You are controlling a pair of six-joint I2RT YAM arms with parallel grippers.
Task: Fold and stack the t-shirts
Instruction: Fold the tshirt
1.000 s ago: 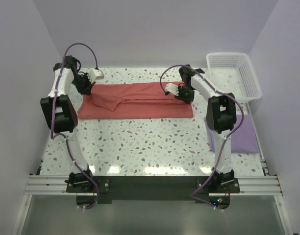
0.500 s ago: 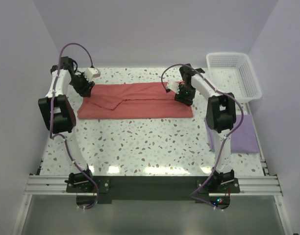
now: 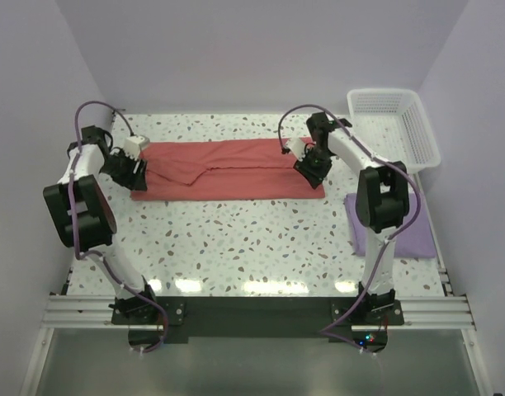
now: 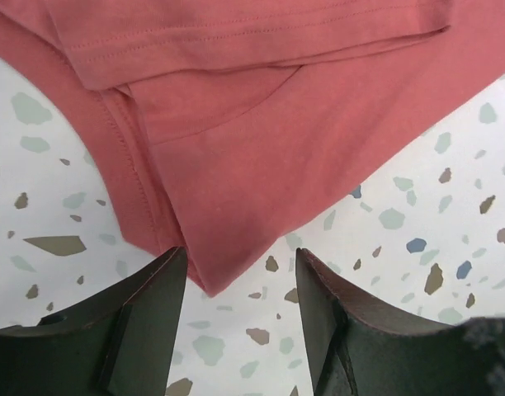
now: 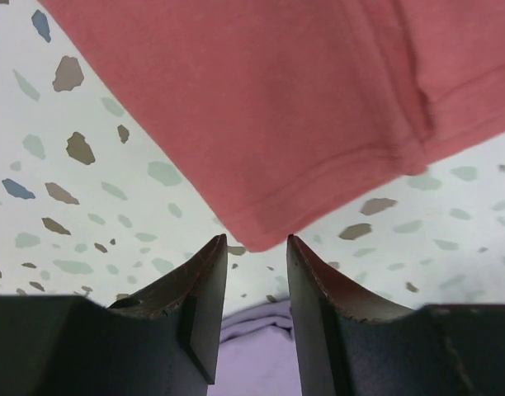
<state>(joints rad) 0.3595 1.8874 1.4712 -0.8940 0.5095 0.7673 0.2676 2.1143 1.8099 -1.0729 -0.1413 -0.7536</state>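
The red shirt (image 3: pixel 228 169) is soft, dull cloth with stitched hems. The purple shirt (image 3: pixel 417 231) is soft cloth too. The table (image 3: pixel 236 239) is smooth, speckled like stone, and shiny near the front. The basket (image 3: pixel 397 124) is white plastic. The rail (image 3: pixel 71 309) is pale metal. The left fingers (image 4: pixel 145 330) and right fingers (image 5: pixel 199 305) look dark and dull, scuffed at the edges

Overhead view looks down from the near edge; wrist views sit close above the table — sharing the near corners of the coral t-shirt (image 3: pixel 228 169).
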